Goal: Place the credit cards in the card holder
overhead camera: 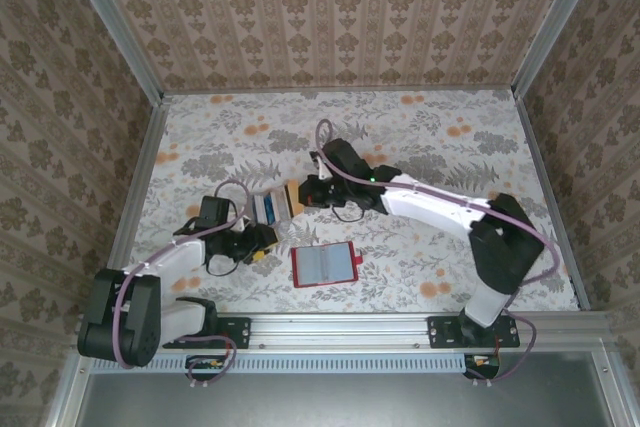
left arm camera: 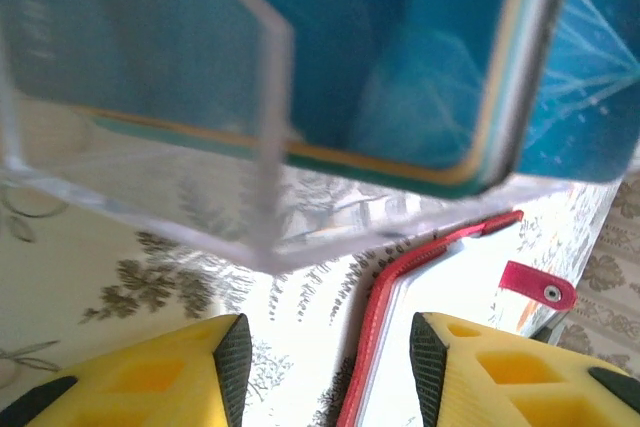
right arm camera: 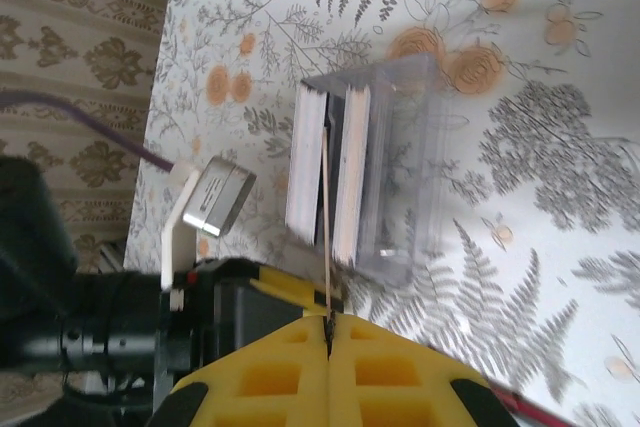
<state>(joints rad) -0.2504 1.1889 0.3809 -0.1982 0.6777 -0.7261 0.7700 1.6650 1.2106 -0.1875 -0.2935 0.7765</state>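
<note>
Right fingers (right arm camera: 280, 387) clenched on a thin tan card (overhead camera: 291, 199). Left fingers (left arm camera: 150, 382) parted, empty. Red card holder (overhead camera: 325, 265) lies open near the table's (overhead camera: 420, 127) near edge.

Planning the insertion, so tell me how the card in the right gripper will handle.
The card looks hairline-thin edge-on, so likely light and slightly flexible. The right gripper pinches just one end, so it could pivot or slip if nudged against the card holder.

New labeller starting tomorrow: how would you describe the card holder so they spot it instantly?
On the floral table, look near the middle of the front rail. The card holder lies open and flat there, pale pockets up. Unlike the clear box of cards beyond it, it has a red border and a small red clasp tab.
</note>
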